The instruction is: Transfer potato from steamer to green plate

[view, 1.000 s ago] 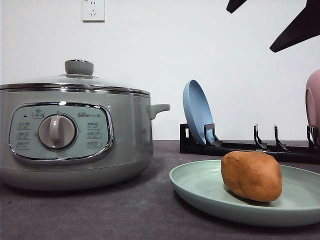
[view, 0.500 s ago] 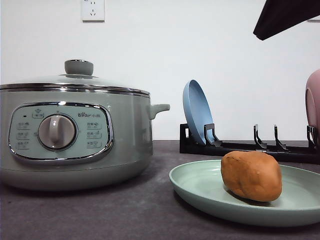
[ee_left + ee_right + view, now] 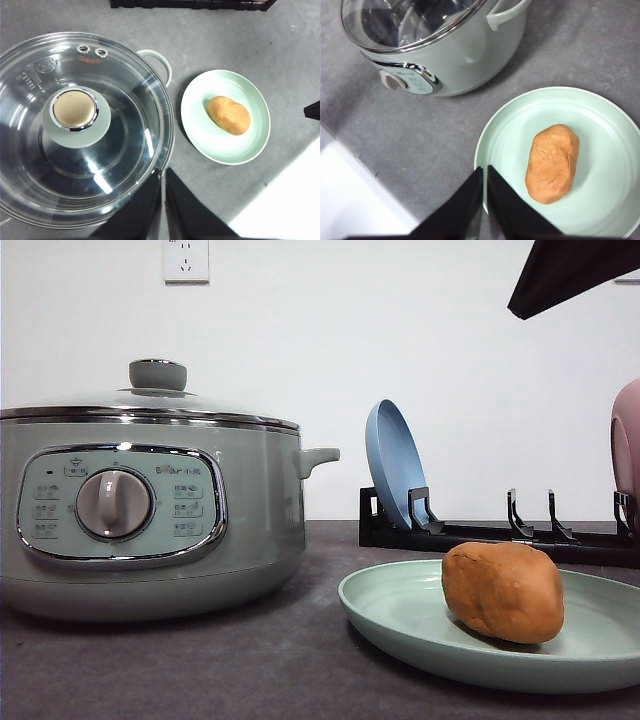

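**Potato's on the plate, so what's left to mess up?**

Taking the steamer as the landmark: the green plate sits just beside it on the side with the stubby side handle, and the potato lies on that plate, clear of the rim. The steamer's glass lid is on. Going by that, I'd say the job looks done.

Both grippers hang above the table, gripping nothing. The left gripper is over the steamer's edge with its fingers nearly together, just a thin slit between them. The right gripper is the same, narrow slit, sitting over the plate rim nearest the steamer.

What could go wrong from here, my guess: the potato is lumpy and round-ish, so any dip of the right arm that taps the plate could roll it off toward the steamer. A low left arm could clip the lid knob.

Count:
- 1 potato
- 1 steamer, 1 lid
- 1 green plate
- 1 blue plate standing in the black rack behind the green one
- 1 pink thing at the rack's far end, mostly cut off
- 2 grippers
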Robot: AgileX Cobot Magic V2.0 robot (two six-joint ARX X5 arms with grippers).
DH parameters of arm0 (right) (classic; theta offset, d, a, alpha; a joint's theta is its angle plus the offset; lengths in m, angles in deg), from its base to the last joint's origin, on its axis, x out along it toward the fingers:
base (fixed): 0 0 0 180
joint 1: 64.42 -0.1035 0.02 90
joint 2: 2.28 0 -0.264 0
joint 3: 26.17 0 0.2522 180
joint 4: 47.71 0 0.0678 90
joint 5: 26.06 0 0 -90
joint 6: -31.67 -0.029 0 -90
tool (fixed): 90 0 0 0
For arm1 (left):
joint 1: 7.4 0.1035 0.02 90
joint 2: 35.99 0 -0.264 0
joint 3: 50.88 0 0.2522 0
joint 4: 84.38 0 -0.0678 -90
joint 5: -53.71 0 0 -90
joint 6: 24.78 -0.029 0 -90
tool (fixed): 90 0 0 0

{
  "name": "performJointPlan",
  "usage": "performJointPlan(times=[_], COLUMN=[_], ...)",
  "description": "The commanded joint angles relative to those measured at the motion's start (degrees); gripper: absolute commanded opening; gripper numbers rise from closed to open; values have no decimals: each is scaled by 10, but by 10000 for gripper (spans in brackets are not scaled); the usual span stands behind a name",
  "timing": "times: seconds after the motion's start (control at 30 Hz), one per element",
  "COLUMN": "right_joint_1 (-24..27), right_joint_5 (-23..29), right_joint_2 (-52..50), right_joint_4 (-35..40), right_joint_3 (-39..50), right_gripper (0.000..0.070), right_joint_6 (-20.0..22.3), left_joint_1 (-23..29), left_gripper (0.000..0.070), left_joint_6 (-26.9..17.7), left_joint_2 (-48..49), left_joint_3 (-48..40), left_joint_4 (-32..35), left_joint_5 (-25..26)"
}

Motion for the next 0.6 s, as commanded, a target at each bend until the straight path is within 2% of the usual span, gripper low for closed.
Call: performJointPlan(times=[0.0, 0.17, 0.3, 0.43, 0.57], right_joint_1=[-3, -3, -3, -3, -3], right_joint_5=[0, 0, 0, 0, 0], right_joint_2=[5, 5, 5, 5, 5], right_joint_4=[4, 4, 4, 4, 4], right_joint_3=[-10, -10, -10, -10, -10], right_gripper=[0, 0, 0, 0, 0], right_joint_6=[7, 7, 7, 7, 7], left_joint_1=[-2, -1, 22, 61, 123], left_gripper=[3, 3, 3, 3, 3], left_joint_6=[-1, -3, -50, -50, -48], left_joint_2=[-4, -1, 25, 81, 163], left_joint_3=[16, 16, 14, -7, -84], left_joint_4=[5, 6, 37, 155, 287], left_joint_5=[3, 3, -2, -2, -2])
